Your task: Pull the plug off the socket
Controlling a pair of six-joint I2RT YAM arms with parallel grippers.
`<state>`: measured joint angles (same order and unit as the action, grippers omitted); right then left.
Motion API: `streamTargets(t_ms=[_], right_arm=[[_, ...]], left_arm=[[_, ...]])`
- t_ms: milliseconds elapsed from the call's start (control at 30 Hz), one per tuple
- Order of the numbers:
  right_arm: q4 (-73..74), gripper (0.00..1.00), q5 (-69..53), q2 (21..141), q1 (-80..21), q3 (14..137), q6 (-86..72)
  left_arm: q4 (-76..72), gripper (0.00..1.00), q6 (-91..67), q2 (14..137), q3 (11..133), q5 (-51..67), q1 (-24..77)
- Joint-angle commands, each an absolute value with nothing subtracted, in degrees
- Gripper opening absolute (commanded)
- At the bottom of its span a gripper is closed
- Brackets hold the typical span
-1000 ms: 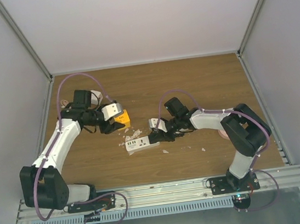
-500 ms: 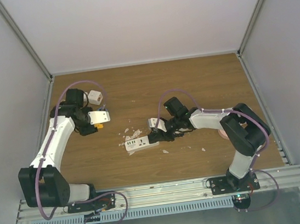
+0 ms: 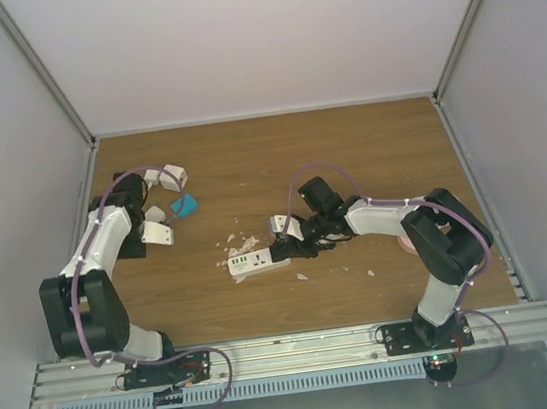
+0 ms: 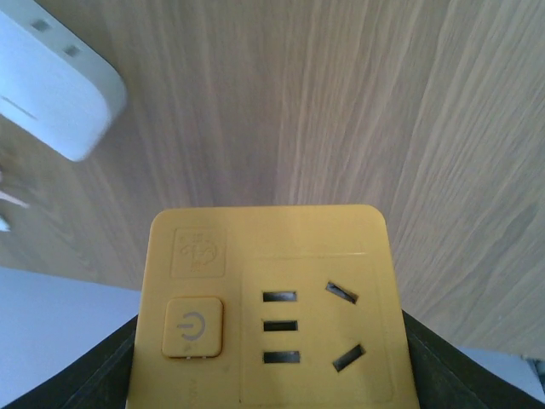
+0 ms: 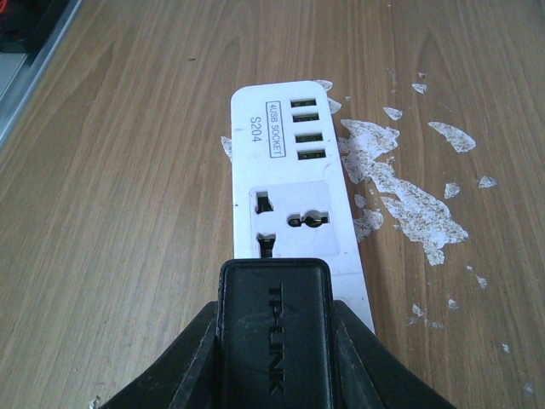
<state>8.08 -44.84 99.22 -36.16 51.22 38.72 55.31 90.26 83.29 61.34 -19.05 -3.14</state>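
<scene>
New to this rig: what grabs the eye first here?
A yellow socket fills the left wrist view, clamped in the left gripper. Mid-table lies a white strip with white flakes beside it, and the right gripper clasps a black TP-LINK plug at one end of it.

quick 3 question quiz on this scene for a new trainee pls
1. True or false: the left gripper holds a yellow socket block.
2. Which brand is printed on the black plug that sits between the fingers of the right gripper? A) TP-LINK B) Anker C) Belkin
3. Fill in: the white strip on the table has ___ USB ports in a row at its far end.

Key: 1 true; 2 A; 3 four.
</scene>
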Motion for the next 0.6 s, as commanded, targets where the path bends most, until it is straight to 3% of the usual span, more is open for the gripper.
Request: streamTargets(t_ms=[0, 567], right_arm=[[8.93, 0.16, -43.25, 100.28, -36.78, 52.03, 38.67], [8.90, 0.16, -43.51, 100.02, -36.73, 52.13, 38.26]], left_arm=[[53.24, 0.19, 93.85, 87.48, 62.07, -27.36, -4.74], [51.01, 0.30, 90.20, 98.88, 62.94, -34.08, -4.83]])
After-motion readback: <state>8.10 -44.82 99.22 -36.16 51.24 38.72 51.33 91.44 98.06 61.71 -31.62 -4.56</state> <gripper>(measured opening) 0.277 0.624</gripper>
